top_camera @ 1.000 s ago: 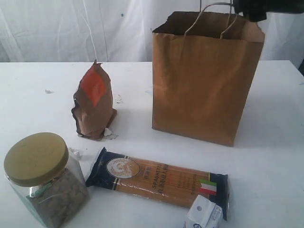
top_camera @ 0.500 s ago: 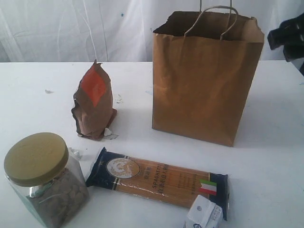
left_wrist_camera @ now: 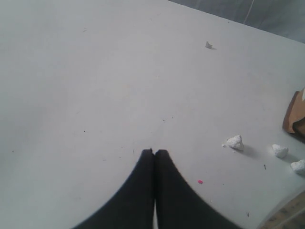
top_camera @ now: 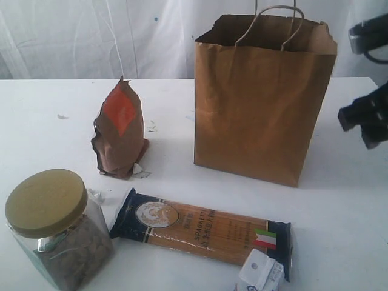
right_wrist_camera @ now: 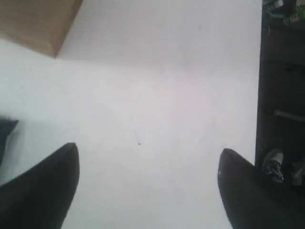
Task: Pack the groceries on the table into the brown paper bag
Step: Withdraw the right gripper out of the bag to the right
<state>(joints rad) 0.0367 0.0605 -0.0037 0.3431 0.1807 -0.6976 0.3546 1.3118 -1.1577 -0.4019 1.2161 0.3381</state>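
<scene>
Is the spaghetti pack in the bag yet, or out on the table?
Out. The spaghetti pack lies flat on the table, in front of the upright brown paper bag.

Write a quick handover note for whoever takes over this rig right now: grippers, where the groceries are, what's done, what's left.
Left gripper: shut, empty, over bare table.
Right gripper: open, empty, right of the brown paper bag in the exterior view.
Bag: upright, mouth open, inside hidden, so anything already packed cannot be confirmed.
On the table: pouch left of the bag, jar front left, spaghetti pack flat in front, white carton at its right end.
Left: pack those four.
</scene>
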